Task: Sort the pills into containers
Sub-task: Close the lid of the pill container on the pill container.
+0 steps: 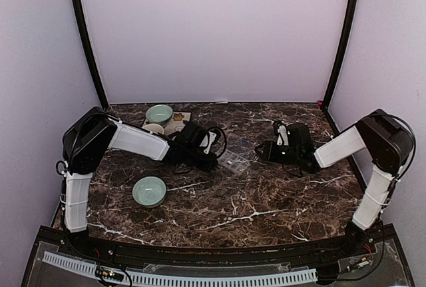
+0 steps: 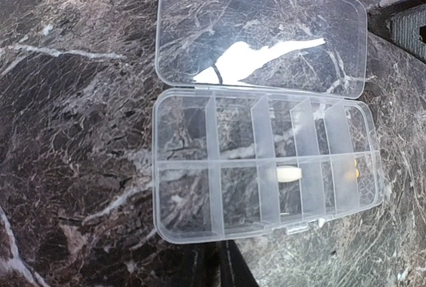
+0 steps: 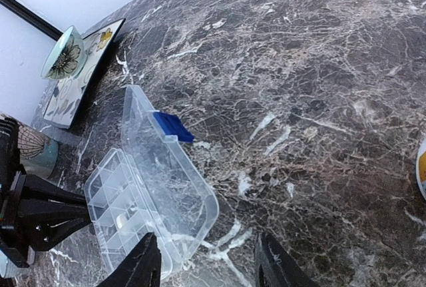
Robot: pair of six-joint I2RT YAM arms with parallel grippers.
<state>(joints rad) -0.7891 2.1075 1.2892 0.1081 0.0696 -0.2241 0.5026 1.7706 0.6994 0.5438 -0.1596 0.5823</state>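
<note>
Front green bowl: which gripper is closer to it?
Left. The left gripper sits beyond the green bowl, to its right, by the pill box; the right gripper is farther right, past that box.

pill box (image 2: 213,142) lid open, top free | left claw (image 3: 78,212), right claw (image 3: 210,270) flank it

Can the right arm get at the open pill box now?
Probably yes. The right claw is open beside the pill box, on the side where its lid lies flat; nothing stands between them. The left claw is at the opposite side.
</note>
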